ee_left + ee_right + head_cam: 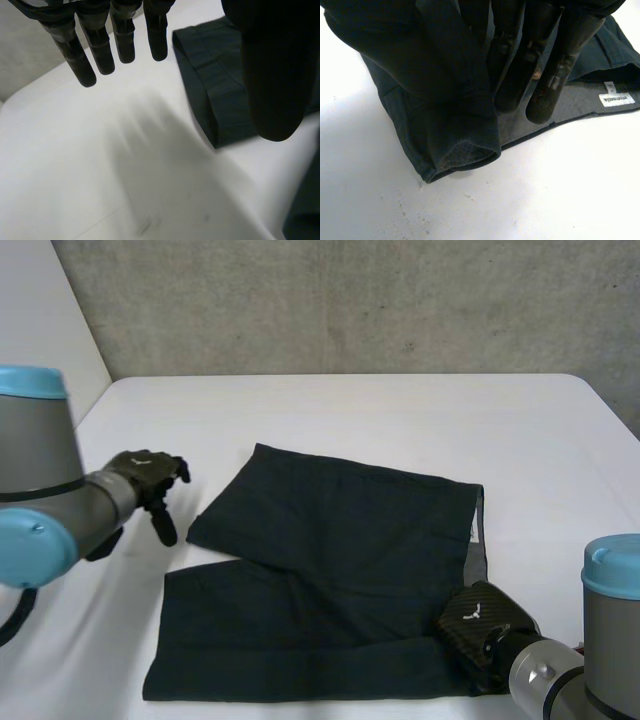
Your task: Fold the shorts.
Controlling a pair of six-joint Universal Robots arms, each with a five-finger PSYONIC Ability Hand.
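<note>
Dark navy shorts [330, 570] lie flat on the white table [400, 420], one leg beside the other. My left hand [150, 480] hovers over bare table just left of the shorts' left edge. In the left wrist view its fingers [105, 50] are straight and apart from the thumb, holding nothing, with a leg hem of the shorts [210, 85] beside them. My right hand [485, 625] is at the near right corner, by the waistband. In the right wrist view its fingers [540, 65] pinch a fold of the shorts [445, 125] against the thumb.
A white label [616, 99] shows inside the grey waistband lining near my right fingertips. A grey concrete wall [350, 300] rises behind the table's far edge. Bare tabletop surrounds the shorts on the left, far and right sides.
</note>
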